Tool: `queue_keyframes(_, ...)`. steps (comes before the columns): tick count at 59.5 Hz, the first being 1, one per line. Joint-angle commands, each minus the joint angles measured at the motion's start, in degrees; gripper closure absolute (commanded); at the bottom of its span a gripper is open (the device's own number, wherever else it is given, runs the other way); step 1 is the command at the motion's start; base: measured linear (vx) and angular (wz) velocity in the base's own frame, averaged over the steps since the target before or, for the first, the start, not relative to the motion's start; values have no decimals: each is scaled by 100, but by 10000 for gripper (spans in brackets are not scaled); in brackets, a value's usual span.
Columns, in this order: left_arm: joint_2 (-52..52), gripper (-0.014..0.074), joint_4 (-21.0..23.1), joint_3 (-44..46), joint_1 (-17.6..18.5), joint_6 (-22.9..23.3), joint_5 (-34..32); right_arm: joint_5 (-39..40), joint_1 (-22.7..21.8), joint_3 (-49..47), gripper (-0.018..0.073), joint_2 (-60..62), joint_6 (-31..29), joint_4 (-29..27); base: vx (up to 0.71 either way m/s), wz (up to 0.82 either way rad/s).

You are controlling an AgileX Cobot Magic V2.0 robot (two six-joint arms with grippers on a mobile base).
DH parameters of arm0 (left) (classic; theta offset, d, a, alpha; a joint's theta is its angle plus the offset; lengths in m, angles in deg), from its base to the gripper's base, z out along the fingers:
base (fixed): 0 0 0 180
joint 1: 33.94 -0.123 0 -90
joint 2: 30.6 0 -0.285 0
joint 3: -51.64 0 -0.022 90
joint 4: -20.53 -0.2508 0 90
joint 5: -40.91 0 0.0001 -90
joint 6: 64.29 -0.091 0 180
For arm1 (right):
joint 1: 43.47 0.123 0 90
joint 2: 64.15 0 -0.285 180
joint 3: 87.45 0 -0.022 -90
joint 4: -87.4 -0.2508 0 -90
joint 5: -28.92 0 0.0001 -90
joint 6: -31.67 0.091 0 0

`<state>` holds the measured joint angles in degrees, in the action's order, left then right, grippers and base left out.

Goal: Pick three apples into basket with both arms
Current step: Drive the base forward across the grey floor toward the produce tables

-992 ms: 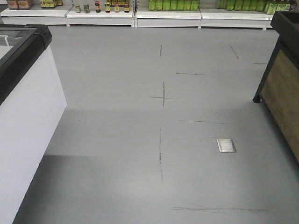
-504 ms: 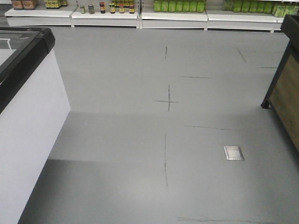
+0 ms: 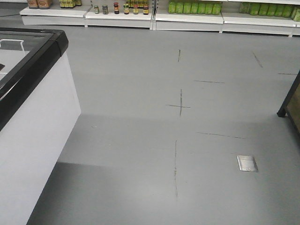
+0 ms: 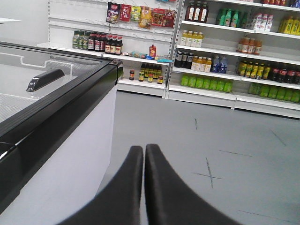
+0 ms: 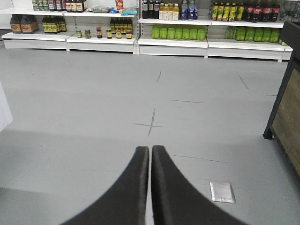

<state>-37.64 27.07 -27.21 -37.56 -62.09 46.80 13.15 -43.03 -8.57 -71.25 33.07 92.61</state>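
Over the shop floor (image 3: 131, 70), our 2 pairs of jaws sit together, empty; apples, unseen, likely firm, slick: grip mid-body.

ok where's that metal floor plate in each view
front-facing: floor plate at lower right, on the bare grey floor.
left wrist: not in it.
right wrist: floor plate at bottom right.
shared landmark: the floor cross, seen in all three views.

Front view looks down the floor (image 3: 122, 70) toward shelves (image 3: 187, 18) at 12 o'clock. Both wrist views, lower, share its cross (image 3: 180, 106).
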Motion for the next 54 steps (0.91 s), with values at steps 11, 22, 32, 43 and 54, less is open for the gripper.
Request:
queue_keyframes(11, 74, 603, 14, 144, 35, 24, -436, 412, -11, 72, 551, 62, -53, 9, 10, -2)
queue_keyframes(22, 74, 603, 14, 144, 35, 24, -436, 412, -11, 72, 551, 62, -53, 9, 12, -5)
queue_keyframes(32, 74, 603, 14, 144, 35, 24, -436, 412, -11, 72, 551, 62, -53, 9, 14, -7)
queue_keyframes(43, 74, 603, 14, 144, 35, 24, -436, 412, -11, 72, 551, 62, -53, 9, 16, -9)
queue_keyframes(54, 74, 603, 14, 144, 35, 24, -436, 412, -11, 72, 551, 62, -53, 9, 17, -12)
